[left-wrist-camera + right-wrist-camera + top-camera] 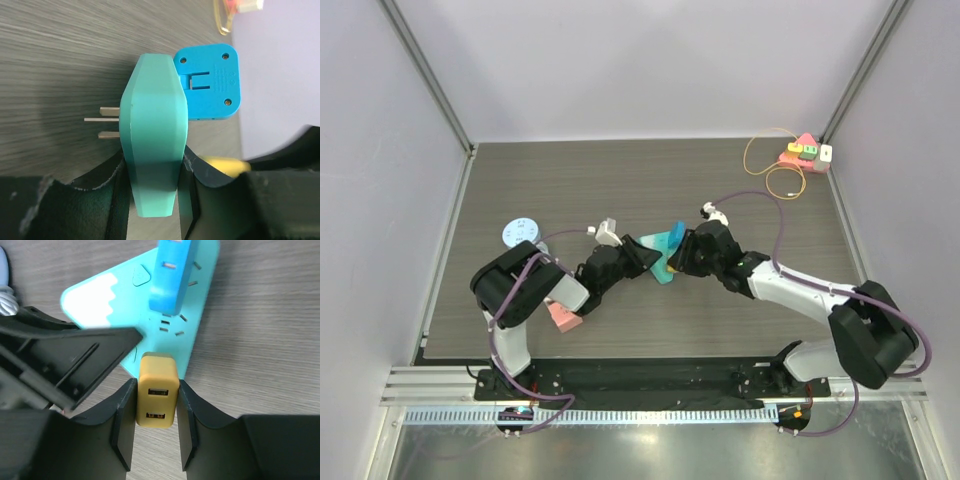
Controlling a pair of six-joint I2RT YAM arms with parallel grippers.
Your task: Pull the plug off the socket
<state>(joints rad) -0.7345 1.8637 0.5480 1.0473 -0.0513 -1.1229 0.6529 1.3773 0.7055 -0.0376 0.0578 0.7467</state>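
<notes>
grey woodgrain table (620, 180), white walls (620, 60). we count 1 teal triangular socket (152, 130) (l gripper (152, 175) clamps), 1 blue square plug (170, 275), 1 yellow usb plug (157, 395) (r gripper (156, 405) clamps).

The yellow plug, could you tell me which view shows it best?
Right wrist view: the yellow plug sits centred in the right gripper, USB ports visible. Left wrist shows a blurred yellow patch; top external, barely a speck.

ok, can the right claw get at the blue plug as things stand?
Probably not yet. The right claw is closed around the yellow plug, so it would have to let go first. The blue plug itself stands unobstructed just beyond it on the teal socket, which the left claw holds.
</notes>
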